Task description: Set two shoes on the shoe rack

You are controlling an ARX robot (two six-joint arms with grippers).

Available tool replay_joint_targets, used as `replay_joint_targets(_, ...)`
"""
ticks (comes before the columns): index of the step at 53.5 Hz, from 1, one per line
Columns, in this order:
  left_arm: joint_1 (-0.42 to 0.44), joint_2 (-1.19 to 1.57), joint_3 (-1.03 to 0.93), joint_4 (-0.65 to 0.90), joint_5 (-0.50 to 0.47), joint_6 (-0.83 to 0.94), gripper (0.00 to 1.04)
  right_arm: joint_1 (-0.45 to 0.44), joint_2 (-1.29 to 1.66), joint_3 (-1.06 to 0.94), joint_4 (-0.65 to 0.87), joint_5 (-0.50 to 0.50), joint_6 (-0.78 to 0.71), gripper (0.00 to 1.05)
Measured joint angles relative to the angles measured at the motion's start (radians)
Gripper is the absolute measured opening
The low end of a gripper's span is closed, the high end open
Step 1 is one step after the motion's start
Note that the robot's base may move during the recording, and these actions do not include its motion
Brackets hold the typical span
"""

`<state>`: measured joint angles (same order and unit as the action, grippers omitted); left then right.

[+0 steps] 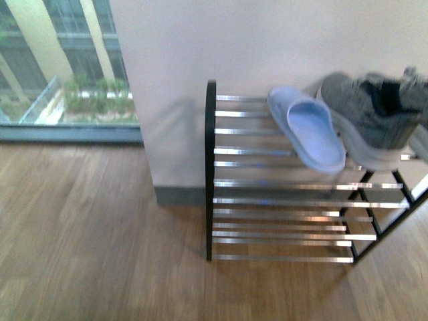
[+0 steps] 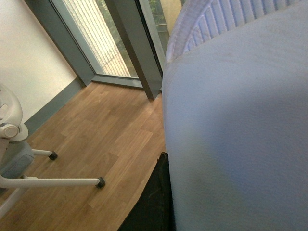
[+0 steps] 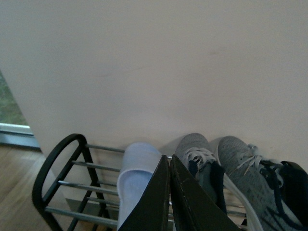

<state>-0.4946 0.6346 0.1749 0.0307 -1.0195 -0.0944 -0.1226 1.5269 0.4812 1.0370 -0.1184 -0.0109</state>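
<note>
Both grey knit white-soled sneakers (image 3: 240, 168) sit toes to wall on the black silver-barred rack (image 1: 281, 200) beside the pale blue slide (image 1: 309, 130) | your right gripper (image 3: 170, 192) fingers together, empty | left fingers: cannot tell.

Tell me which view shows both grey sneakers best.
The right wrist view: both sneakers sit side by side on the rack's top tier, right of the slipper, though partly hidden by the gripper. The front view crops the pair at its edge; the left wrist view shows neither.
</note>
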Motion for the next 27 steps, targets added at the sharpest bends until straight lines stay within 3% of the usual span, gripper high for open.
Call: replay_joint_targets(27,0.0,0.0,0.0,0.0,0.001,0.0,0.02,0.116,-0.332,-0.359,0.014,0.111,0.0,0.02)
